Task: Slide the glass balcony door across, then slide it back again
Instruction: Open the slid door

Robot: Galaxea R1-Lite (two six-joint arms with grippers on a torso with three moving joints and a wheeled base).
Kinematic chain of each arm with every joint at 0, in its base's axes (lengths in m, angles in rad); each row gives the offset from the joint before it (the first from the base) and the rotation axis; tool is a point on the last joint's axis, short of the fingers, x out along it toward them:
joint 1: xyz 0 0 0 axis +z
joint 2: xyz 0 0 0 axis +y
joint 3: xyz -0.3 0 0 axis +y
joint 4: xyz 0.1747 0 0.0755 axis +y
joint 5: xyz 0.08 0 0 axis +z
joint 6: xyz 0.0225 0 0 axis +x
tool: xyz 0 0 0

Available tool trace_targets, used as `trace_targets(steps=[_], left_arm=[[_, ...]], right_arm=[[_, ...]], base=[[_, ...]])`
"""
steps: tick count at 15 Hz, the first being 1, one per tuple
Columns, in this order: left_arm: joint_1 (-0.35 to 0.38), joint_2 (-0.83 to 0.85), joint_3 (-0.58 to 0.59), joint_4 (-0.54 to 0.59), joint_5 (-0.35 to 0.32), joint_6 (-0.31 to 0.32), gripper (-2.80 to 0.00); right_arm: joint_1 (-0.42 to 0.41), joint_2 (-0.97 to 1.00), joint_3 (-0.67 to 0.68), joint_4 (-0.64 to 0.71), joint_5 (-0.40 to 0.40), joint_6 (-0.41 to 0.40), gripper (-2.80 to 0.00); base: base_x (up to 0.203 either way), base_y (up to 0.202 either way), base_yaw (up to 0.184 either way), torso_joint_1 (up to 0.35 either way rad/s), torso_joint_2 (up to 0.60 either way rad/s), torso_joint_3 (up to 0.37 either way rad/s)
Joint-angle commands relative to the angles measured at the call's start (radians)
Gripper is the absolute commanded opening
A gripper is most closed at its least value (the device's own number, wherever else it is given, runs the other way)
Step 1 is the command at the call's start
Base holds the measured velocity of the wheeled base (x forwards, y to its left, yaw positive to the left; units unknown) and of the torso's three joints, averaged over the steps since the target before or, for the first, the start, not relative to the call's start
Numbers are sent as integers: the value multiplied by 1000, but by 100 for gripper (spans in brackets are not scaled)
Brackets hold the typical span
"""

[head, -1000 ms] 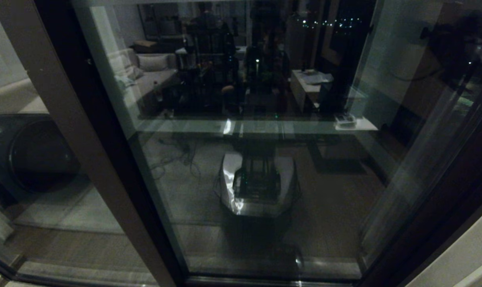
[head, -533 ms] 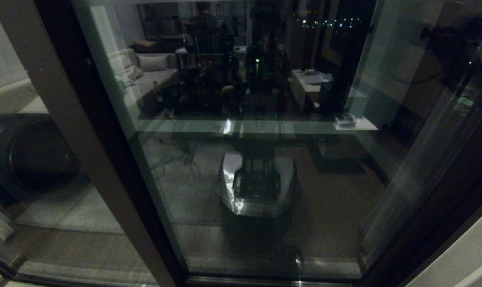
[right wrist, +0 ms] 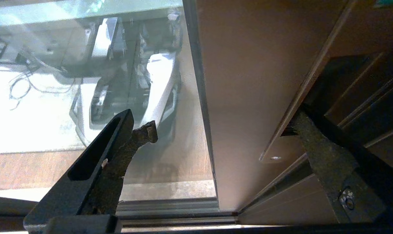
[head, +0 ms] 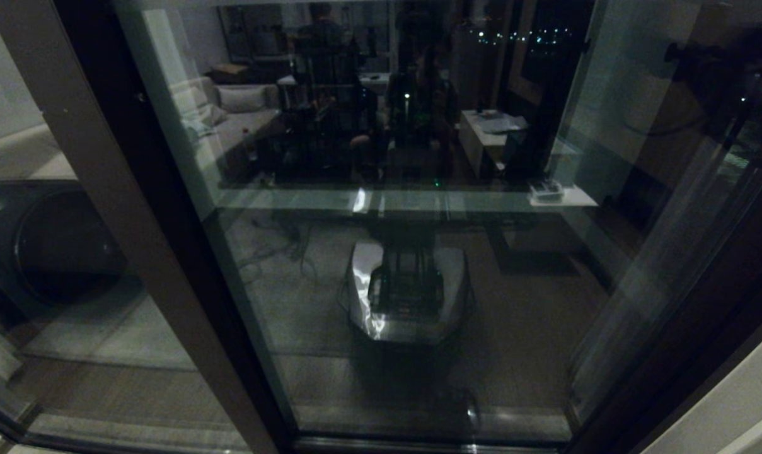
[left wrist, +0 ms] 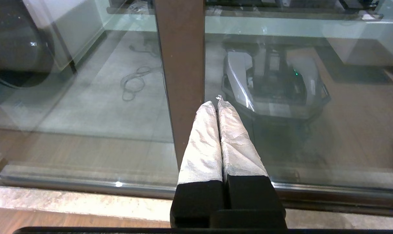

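Right end effector (right wrist: 222, 130) spread astride glass balcony door (right wrist: 248, 81) stile; left end effector (left wrist: 217, 103) closed; head view shows neither.

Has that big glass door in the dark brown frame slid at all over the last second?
No. In the head view the glass balcony door in its dark brown frame lines up just as before with the plain brown stile of the fixed panel beside it.

Dark brown frame on the glass balcony door (head: 387, 252), crinkled silver fingers (left wrist: 203, 139) on the left tool (left wrist: 216, 103)
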Motion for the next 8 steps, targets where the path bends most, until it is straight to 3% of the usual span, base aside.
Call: trace_targets(steps=[1,8], left_arm=[[0,0,2,0,0,1,-280],[0,0,2,0,0,1,-280]], right_arm=[[15,-9,10,1,4,0,0],[32,-23,15,1,2,18,0]], base=[[0,0,0,0,0,0],[0,0,0,0,0,0]])
